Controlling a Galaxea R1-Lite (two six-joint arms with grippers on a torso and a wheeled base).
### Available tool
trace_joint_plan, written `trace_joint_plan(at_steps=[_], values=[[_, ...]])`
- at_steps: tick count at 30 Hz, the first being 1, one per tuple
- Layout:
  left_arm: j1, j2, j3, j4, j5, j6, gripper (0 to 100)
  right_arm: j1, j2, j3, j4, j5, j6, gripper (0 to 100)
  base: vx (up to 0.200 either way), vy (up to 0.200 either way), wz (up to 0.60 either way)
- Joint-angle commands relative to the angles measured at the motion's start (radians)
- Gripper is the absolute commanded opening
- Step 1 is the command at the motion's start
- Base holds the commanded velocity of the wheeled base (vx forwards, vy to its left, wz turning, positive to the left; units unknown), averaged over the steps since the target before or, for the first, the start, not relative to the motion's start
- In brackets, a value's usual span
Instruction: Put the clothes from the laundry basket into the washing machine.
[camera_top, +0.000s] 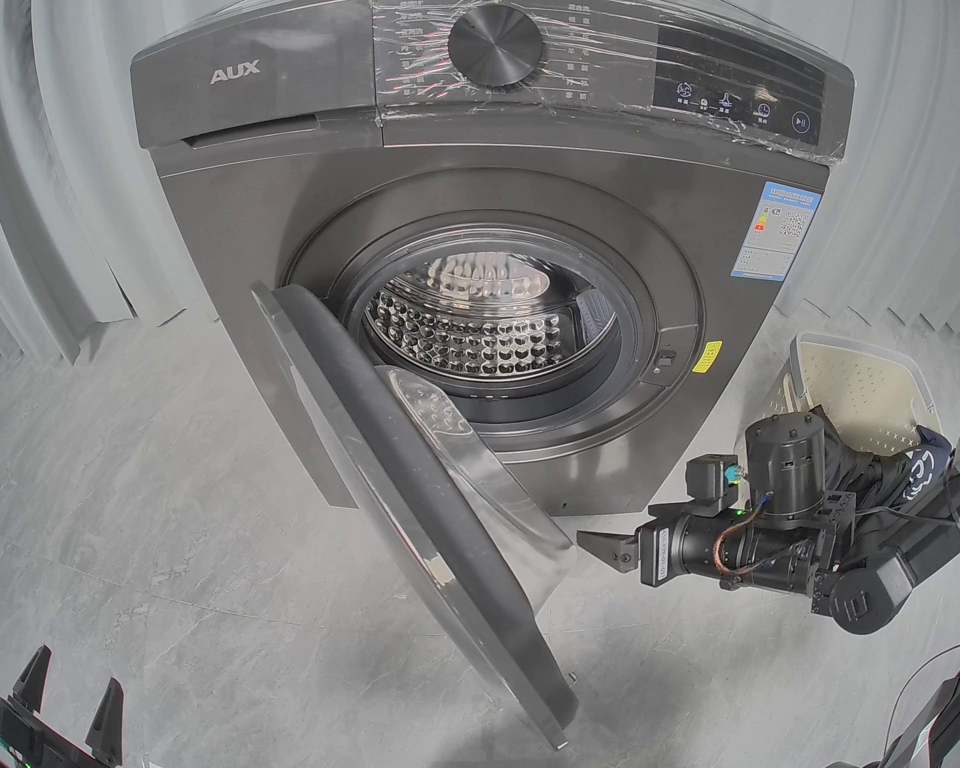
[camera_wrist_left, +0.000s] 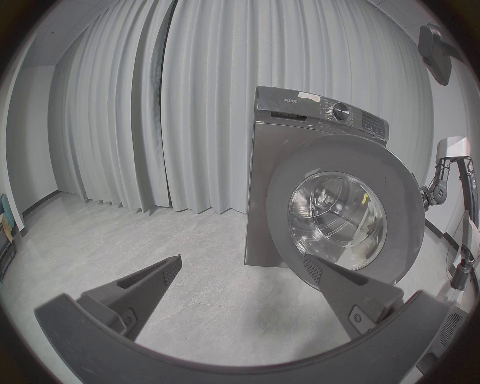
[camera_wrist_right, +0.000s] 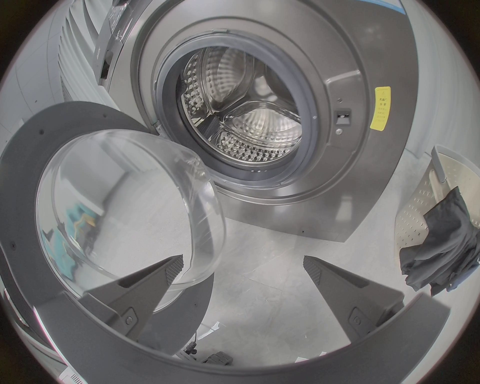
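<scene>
Draping over the cream laundry basket (camera_wrist_right: 417, 220) rim: crumpled dark-grey clothes (camera_wrist_right: 445, 247).
Washing machine (camera_top: 250, 210) door (camera_top: 400, 500) open; left gripper (camera_wrist_left: 241, 257), right gripper (camera_wrist_right: 242, 257) both spread.

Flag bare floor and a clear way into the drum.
Bare floor left of the open door; also between door and basket, where the right gripper hangs. Drum mouth is unobstructed. Crowded: basket, with clothes.

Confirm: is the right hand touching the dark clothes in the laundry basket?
Apart. The right wrist view shows bare floor between the open right hand and the dark clothes draped over the laundry basket rim.
</scene>
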Motion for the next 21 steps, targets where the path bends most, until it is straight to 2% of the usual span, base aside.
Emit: trace_joint_plan(at_steps=[1, 6, 15, 21], values=[[0.0, -0.012, 0.016, 0.0, 0.0, -0.001, 100, 0.034, 0.02, 0.003, 0.0, 0.0, -0.001, 100, 0.0, 0.0, 0.0], [0.0, -0.012, 0.016, 0.0, 0.002, -0.001, 100, 0.076, 0.018, 0.016, -0.001, -0.002, 0.002, 100, 0.0, 0.0, 0.0], [0.0, -0.012, 0.016, 0.0, 0.0, -0.001, 100, 0.059, 0.018, 0.003, -0.001, 0.0, 0.002, 100, 0.0, 0.0, 0.0], [0.0, -0.012, 0.016, 0.0, 0.002, -0.001, 100, 0.076, 0.038, -0.027, -0.001, 0.0, 0.004, 100, -0.2, 0.0, 0.0]])
